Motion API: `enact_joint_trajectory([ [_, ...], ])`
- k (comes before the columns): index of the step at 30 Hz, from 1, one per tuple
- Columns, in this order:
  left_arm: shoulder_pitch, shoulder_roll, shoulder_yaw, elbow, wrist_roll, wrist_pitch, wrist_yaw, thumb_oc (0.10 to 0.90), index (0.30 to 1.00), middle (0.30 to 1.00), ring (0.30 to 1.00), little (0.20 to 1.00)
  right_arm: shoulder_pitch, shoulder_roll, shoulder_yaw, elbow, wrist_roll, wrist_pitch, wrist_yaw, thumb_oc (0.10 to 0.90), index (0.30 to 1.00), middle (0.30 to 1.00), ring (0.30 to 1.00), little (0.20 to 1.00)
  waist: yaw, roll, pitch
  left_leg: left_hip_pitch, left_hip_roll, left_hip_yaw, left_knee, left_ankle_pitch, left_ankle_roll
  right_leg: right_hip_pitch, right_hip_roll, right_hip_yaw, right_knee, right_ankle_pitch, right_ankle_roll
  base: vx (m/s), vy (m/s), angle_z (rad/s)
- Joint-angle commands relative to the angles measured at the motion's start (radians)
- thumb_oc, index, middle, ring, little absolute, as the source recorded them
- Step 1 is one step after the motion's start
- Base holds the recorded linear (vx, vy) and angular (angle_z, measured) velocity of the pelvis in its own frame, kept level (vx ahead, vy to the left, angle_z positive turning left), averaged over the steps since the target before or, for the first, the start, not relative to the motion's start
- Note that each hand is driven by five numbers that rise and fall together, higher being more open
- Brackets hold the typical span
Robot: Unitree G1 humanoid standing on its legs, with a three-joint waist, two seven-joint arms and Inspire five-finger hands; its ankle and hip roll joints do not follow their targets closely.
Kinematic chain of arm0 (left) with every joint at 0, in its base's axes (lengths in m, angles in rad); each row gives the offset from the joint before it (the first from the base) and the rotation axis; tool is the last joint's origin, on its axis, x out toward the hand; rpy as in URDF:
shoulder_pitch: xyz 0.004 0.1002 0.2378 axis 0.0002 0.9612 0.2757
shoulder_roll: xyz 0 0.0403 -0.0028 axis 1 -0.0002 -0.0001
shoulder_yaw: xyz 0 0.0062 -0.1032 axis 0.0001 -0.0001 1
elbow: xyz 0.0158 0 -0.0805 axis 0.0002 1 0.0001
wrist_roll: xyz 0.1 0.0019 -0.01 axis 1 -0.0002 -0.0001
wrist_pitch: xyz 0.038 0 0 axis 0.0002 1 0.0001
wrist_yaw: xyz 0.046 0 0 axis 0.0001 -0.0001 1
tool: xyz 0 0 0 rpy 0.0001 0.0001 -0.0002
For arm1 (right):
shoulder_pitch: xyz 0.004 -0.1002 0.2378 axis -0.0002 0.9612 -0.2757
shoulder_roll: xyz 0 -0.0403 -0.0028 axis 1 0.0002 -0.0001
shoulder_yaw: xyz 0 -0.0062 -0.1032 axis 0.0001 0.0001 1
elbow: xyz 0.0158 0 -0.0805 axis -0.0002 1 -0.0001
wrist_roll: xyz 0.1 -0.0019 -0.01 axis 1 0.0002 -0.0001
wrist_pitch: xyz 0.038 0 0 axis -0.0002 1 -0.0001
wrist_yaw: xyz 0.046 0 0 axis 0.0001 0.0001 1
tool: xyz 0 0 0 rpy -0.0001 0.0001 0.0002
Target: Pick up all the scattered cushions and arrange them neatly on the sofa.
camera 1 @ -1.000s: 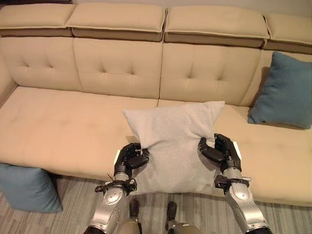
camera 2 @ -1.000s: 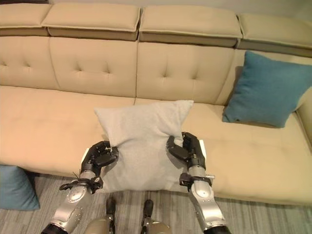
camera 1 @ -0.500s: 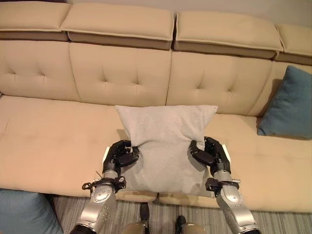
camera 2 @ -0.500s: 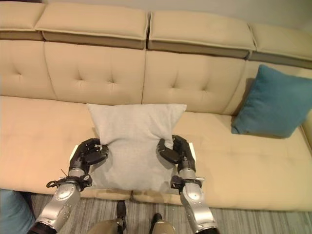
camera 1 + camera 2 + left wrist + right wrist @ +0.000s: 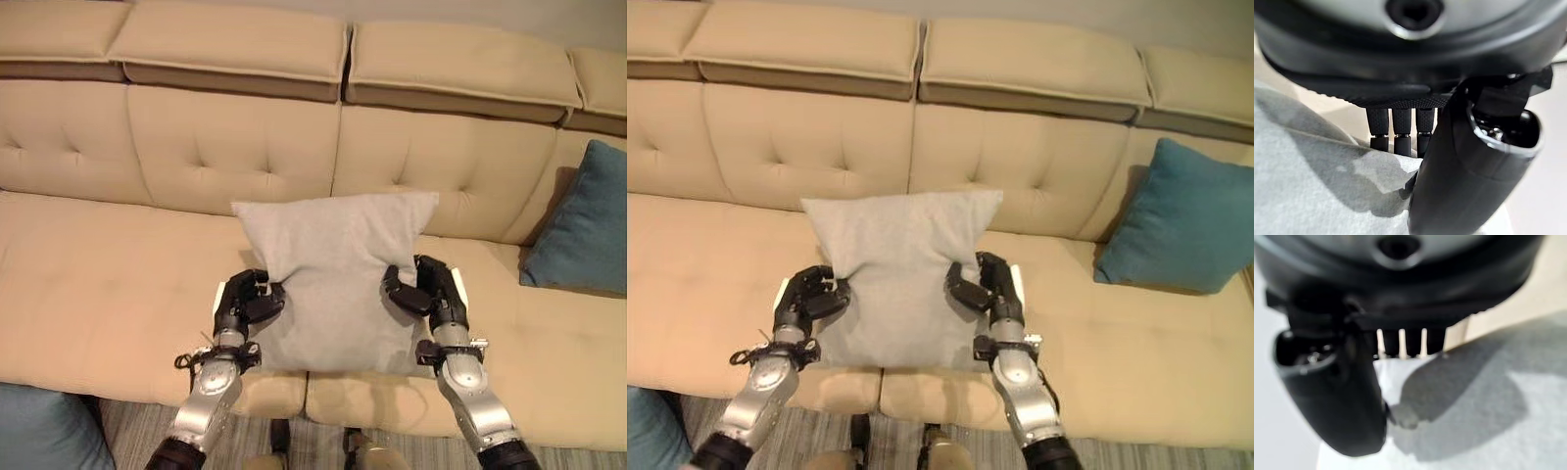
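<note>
A light grey cushion (image 5: 336, 269) is held upright over the middle of the beige sofa (image 5: 108, 274), between both hands. My left hand (image 5: 245, 299) pinches its left edge and my right hand (image 5: 423, 290) pinches its right edge. In the left wrist view the fingers (image 5: 1396, 128) and thumb (image 5: 1459, 171) close on the grey cloth (image 5: 1312, 181). The right wrist view likewise has the thumb (image 5: 1337, 396) pressed against the grey cushion (image 5: 1484, 401). A teal cushion (image 5: 1181, 220) leans on the sofa's backrest at the right end. Another teal cushion (image 5: 44, 431) lies on the floor at the lower left.
The sofa's seat (image 5: 696, 274) stretches wide to the left of the grey cushion, and a shorter stretch (image 5: 1136, 323) lies between it and the teal cushion. The tufted backrest (image 5: 235, 147) rises behind. Striped grey floor (image 5: 872, 426) runs along the sofa's front edge.
Both hands have carried the grey cushion forward and higher over the seat. The camera has moved closer to the sofa, so the floor cushion has slid toward the lower left corner.
</note>
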Motion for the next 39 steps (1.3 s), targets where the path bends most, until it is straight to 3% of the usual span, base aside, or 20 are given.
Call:
enact_joint_trajectory([
  [1, -0.393, -0.029, -0.104, -0.017, 0.124, -0.182, 0.07, 0.4, 0.3, 0.3, 0.3, 0.3, -0.315, 0.018, 0.105, -0.05, -0.113, -0.136, -0.088, 0.4, 0.3, 0.3, 0.3, 0.3, 0.001, 0.008, -0.045, -0.107, -0.013, 0.008, 0.088, -0.11, -0.001, -0.025, -0.035, 0.001, 0.077, -0.133, 0.097, -0.16, -0.048, -0.03],
  [3, -0.4, -0.029, -0.104, -0.013, 0.124, -0.184, 0.07, 0.4, 0.3, 0.3, 0.3, 0.3, -0.323, 0.018, 0.105, -0.045, -0.113, -0.138, -0.089, 0.4, 0.3, 0.3, 0.3, 0.3, 0.0, 0.008, -0.045, -0.113, -0.013, 0.007, 0.09, -0.11, -0.001, -0.031, -0.035, 0.001, 0.079, -0.133, 0.097, -0.11, -0.029, -0.04],
  [4, -0.526, -0.004, -0.13, 0.052, 0.152, -0.195, 0.115, 0.4, 0.3, 0.3, 0.3, 0.3, -0.446, -0.007, 0.129, 0.024, -0.13, -0.138, -0.141, 0.4, 0.3, 0.3, 0.3, 0.3, 0.002, 0.013, -0.032, -0.164, -0.011, 0.001, 0.093, -0.094, -0.008, -0.077, -0.036, 0.004, 0.079, -0.123, 0.096, -0.09, -0.029, -0.04],
  [5, -0.531, -0.004, -0.13, 0.056, 0.151, -0.196, 0.115, 0.4, 0.3, 0.3, 0.3, 0.3, -0.453, -0.007, 0.129, 0.029, -0.129, -0.139, -0.142, 0.4, 0.3, 0.3, 0.3, 0.3, 0.001, 0.013, -0.034, -0.171, -0.011, 0.0, 0.095, -0.093, -0.008, -0.083, -0.036, 0.004, 0.081, -0.123, 0.096, -0.15, -0.05, 0.01],
  [8, -0.771, 0.054, -0.172, 0.159, 0.204, -0.219, 0.195, 0.4, 0.3, 0.3, 0.3, 0.3, -0.705, -0.079, 0.168, 0.159, -0.189, -0.139, -0.247, 0.4, 0.3, 0.3, 0.3, 0.3, 0.005, 0.021, -0.022, -0.271, -0.013, -0.012, 0.108, -0.067, -0.02, -0.18, -0.032, 0.009, 0.094, -0.11, 0.092, -0.1, -0.029, 0.08],
  [15, -1.028, 0.062, -0.21, 0.353, 0.22, -0.225, 0.299, 0.4, 0.3, 0.3, 0.3, 0.3, -0.992, -0.131, 0.265, 0.371, -0.283, -0.091, -0.405, 0.4, 0.3, 0.3, 0.3, 0.3, 0.005, 0.029, -0.01, -0.391, -0.016, -0.034, 0.116, -0.031, -0.031, -0.31, -0.034, 0.03, 0.114, -0.094, 0.092, -0.04, -0.013, 0.0],
  [16, -1.06, 0.066, -0.223, 0.398, 0.199, -0.219, 0.295, 0.53, 0.495, 0.495, 0.495, 0.495, -1.029, -0.138, 0.291, 0.415, -0.277, -0.079, -0.4, 0.8, 0.9, 0.9, 0.9, 0.9, 0.006, 0.028, -0.009, -0.402, -0.014, -0.037, 0.113, -0.025, -0.032, -0.323, -0.034, 0.03, 0.116, -0.089, 0.094, -0.05, -0.03, 0.04],
  [17, -1.09, 0.068, -0.232, 0.441, 0.183, -0.218, 0.287, 0.53, 0.495, 0.495, 0.495, 0.495, -1.059, -0.143, 0.313, 0.458, -0.26, -0.076, -0.389, 0.8, 0.9, 0.9, 0.9, 0.9, 0.007, 0.028, -0.009, -0.407, -0.014, -0.038, 0.11, -0.02, -0.033, -0.329, -0.033, 0.031, 0.115, -0.087, 0.094, -0.05, -0.019, 0.03],
  [18, -1.121, 0.086, -0.237, 0.479, 0.17, -0.215, 0.282, 0.8, 0.9, 0.9, 0.9, 0.9, -1.09, -0.146, 0.333, 0.498, -0.233, -0.074, -0.376, 0.8, 0.9, 0.9, 0.9, 0.9, 0.009, 0.03, -0.007, -0.414, -0.014, -0.04, 0.103, -0.012, -0.035, -0.339, -0.032, 0.031, 0.113, -0.083, 0.095, -0.04, -0.02, 0.0],
  [22, -1.14, 0.1, -0.237, 0.523, 0.13, -0.208, 0.26, 0.8, 0.9, 0.9, 0.9, 0.9, -1.116, -0.16, 0.362, 0.56, -0.179, -0.053, -0.338, 0.8, 0.9, 0.9, 0.9, 0.9, 0.011, 0.031, 0.003, -0.418, -0.015, -0.046, 0.083, 0.004, -0.039, -0.346, -0.026, 0.031, 0.101, -0.077, 0.096, -0.01, -0.005, 0.0],
  [26, -1.011, 0.162, -0.188, 0.504, 0.138, -0.176, 0.227, 0.8, 0.9, 0.9, 0.9, 0.9, -1.032, -0.176, 0.342, 0.521, -0.134, -0.05, -0.28, 0.8, 0.9, 0.9, 0.9, 0.9, 0.016, 0.027, 0.001, -0.381, -0.013, -0.055, 0.039, 0.018, -0.043, -0.317, -0.016, 0.025, 0.076, -0.08, 0.091, 0.01, -0.04, 0.06],
  [31, -0.729, 0.242, -0.03, 0.414, 0.13, -0.166, 0.172, 0.8, 0.9, 0.9, 0.9, 0.9, -0.767, -0.287, 0.197, 0.349, -0.13, -0.061, -0.216, 0.8, 0.9, 0.9, 0.9, 0.9, 0.014, 0.024, -0.008, -0.327, -0.01, -0.05, 0.007, 0.024, -0.049, -0.265, -0.013, 0.012, 0.051, -0.083, 0.087, 0.0, -0.004, -0.04],
  [35, -0.453, 0.231, 0.106, 0.313, 0.095, -0.176, 0.113, 0.8, 0.9, 0.9, 0.9, 0.9, -0.474, -0.327, 0.051, 0.278, -0.135, -0.068, -0.153, 0.8, 0.9, 0.9, 0.9, 0.9, 0.012, 0.022, -0.024, -0.268, -0.008, -0.046, -0.013, 0.012, -0.048, -0.2, -0.01, 0.004, 0.036, -0.096, 0.083, 0.03, -0.005, 0.21],
  [39, -0.254, 0.188, 0.175, 0.207, 0.097, -0.179, 0.06, 0.8, 0.9, 0.9, 0.9, 0.9, -0.278, -0.3, -0.03, 0.248, -0.148, -0.067, -0.099, 0.8, 0.9, 0.9, 0.9, 0.9, 0.011, 0.014, -0.038, -0.235, -0.008, -0.042, -0.019, 0.007, -0.047, -0.157, -0.016, -0.004, 0.023, -0.096, 0.084, 0.01, -0.002, 0.07],
])
